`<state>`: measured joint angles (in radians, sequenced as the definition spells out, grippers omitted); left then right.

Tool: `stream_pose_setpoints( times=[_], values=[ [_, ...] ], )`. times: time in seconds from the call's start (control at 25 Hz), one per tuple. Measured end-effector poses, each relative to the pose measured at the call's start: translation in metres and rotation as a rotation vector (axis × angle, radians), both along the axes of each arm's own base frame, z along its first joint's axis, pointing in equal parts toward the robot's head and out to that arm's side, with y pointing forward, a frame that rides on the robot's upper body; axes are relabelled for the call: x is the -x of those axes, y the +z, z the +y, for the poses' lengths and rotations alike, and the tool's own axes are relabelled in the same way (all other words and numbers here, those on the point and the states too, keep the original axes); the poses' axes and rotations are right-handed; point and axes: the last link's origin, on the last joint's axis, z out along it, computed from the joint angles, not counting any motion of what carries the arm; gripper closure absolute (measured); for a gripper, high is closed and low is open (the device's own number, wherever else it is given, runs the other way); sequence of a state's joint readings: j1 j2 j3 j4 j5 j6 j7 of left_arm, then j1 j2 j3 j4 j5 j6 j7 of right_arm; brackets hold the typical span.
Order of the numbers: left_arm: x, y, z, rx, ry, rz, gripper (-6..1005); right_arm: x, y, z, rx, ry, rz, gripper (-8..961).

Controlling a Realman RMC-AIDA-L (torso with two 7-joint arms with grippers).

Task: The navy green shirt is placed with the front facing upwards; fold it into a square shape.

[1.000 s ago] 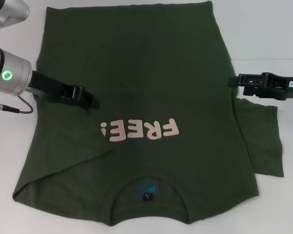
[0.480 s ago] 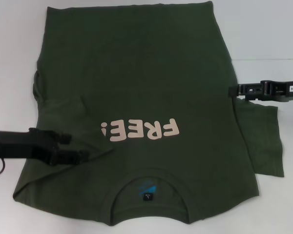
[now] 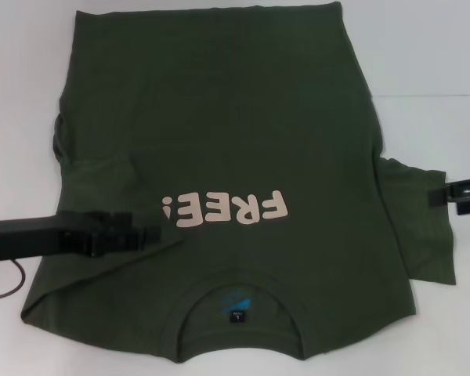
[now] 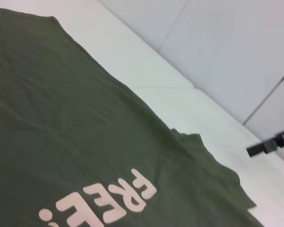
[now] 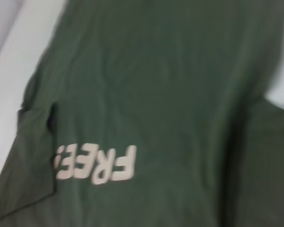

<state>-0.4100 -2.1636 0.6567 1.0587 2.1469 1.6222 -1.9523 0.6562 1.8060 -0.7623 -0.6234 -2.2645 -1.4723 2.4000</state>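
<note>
Your navy green shirt (image 3: 219, 157) lies print-up on the white tabletop (image 3: 431, 47); left end effector (image 3: 145, 235) sits over its folded-in sleeve, right end effector (image 3: 439, 196) at the other sleeve's edge; I cannot tell either's opening

The dark olive-green cotton shirt (image 3: 219, 117) is soft, matt cloth, faintly creased, its pale pink "FREE!" print (image 3: 223, 209) smooth and flat. The white surface (image 3: 431, 55) beneath looks smooth and matt.
</note>
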Motion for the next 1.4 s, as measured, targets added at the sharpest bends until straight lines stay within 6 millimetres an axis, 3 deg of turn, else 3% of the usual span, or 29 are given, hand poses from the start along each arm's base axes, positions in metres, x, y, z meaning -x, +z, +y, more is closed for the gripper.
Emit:
stream_pose_setpoints(
  times=[0.24, 0.64, 1.4],
  values=[
    [-0.003, -0.001, 0.010, -0.028, 0.013, -0.002, 186, -0.022, 0.014, -0.013, -0.041, -0.126, 0.013, 118],
    [-0.003, -0.002, 0.017, -0.052, 0.023, 0.003, 186, -0.039, -0.006, -0.018, -0.081, -0.240, 0.009, 117],
    [-0.001, 0.000, 0.019, -0.082, 0.029, 0.004, 187, -0.037, -0.023, -0.013, -0.086, -0.320, 0.051, 117]
  ],
)
